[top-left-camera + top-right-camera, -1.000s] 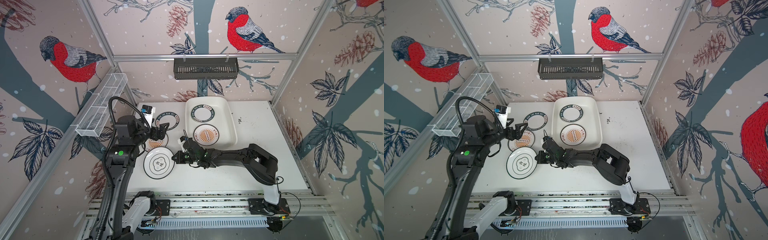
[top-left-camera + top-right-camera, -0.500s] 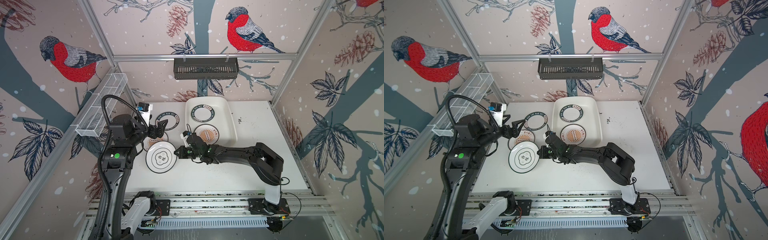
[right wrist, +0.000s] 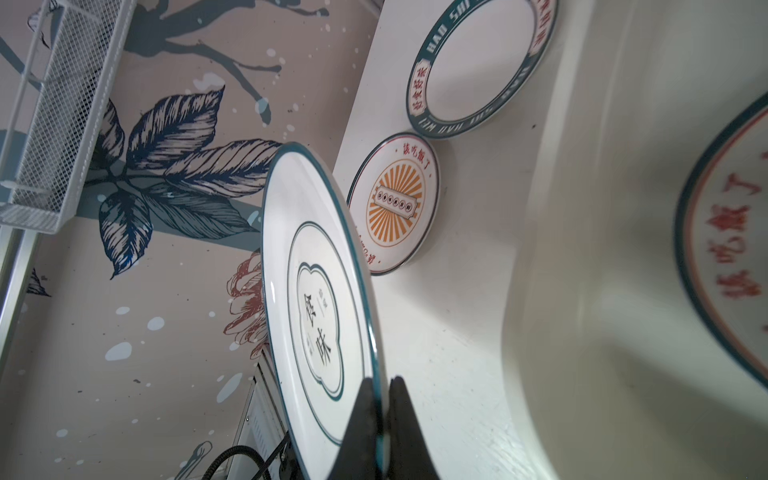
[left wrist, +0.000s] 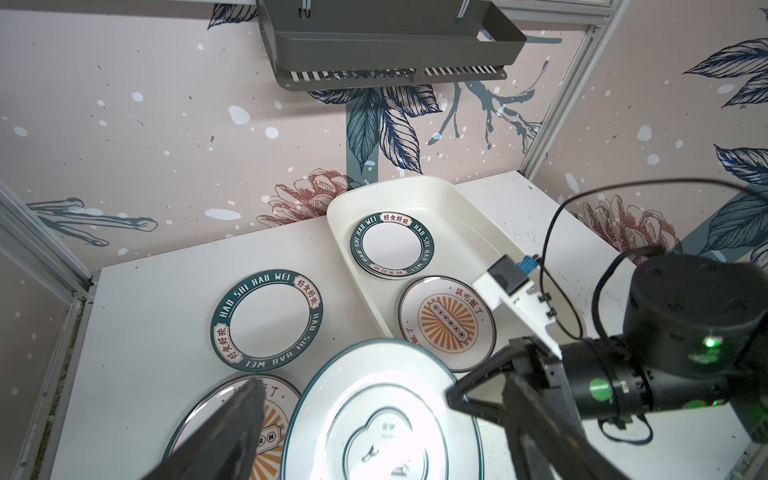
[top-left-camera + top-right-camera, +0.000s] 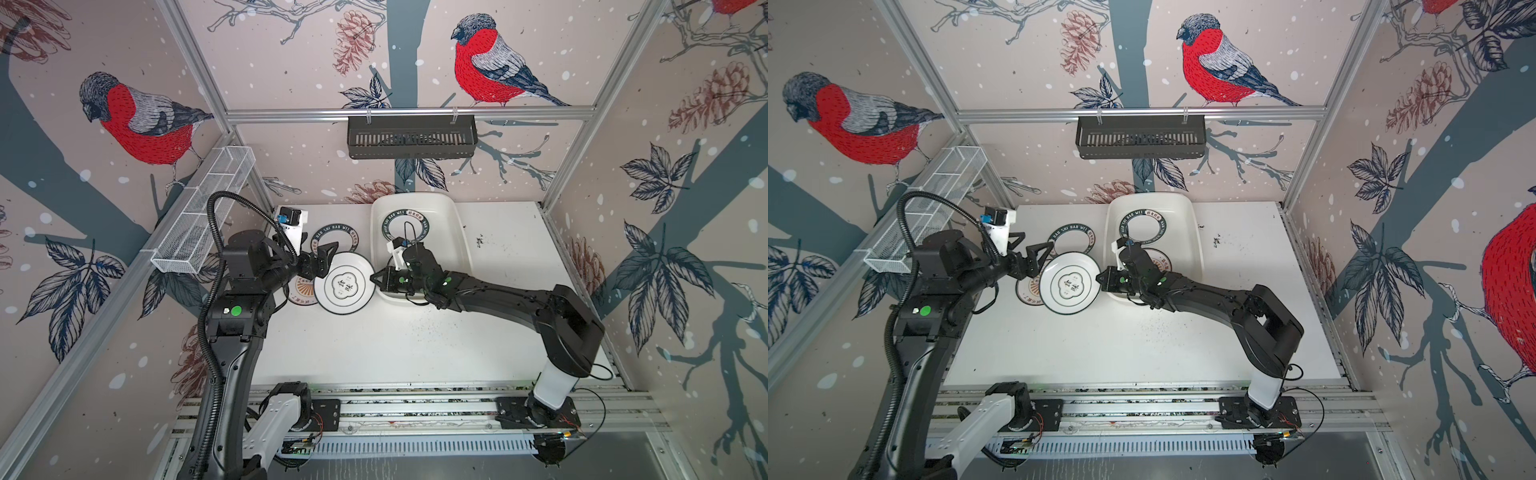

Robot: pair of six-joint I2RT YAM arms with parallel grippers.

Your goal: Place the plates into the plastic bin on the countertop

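Observation:
My right gripper (image 5: 374, 277) (image 3: 380, 382) is shut on the right rim of the cloud-emblem plate (image 5: 344, 284) (image 5: 1070, 286) (image 3: 320, 299). It holds the plate tilted above the countertop (image 5: 374, 340), just left of the plastic bin (image 5: 457, 216) (image 4: 457, 191). My left gripper (image 5: 1034, 243) (image 4: 382, 382) stands open over that plate's left side; contact cannot be told. The bin holds a teal-lettered plate (image 5: 388, 226) (image 4: 390, 245) and a sunburst plate (image 4: 446, 320). Another teal-lettered plate (image 5: 320, 239) (image 4: 266, 320) and another sunburst plate (image 5: 301, 289) (image 3: 390, 203) lie on the countertop.
A black slatted basket (image 5: 411, 137) hangs on the back wall. A white wire basket (image 5: 208, 216) is fixed along the left wall. The arms' base rail (image 5: 415, 407) runs along the front edge. My right arm (image 5: 498, 291) reaches across the bin's near end.
The right gripper has lifted the cloud-emblem plate off the countertop and carried it back and right, towards the bin. The left gripper stays open beside it.

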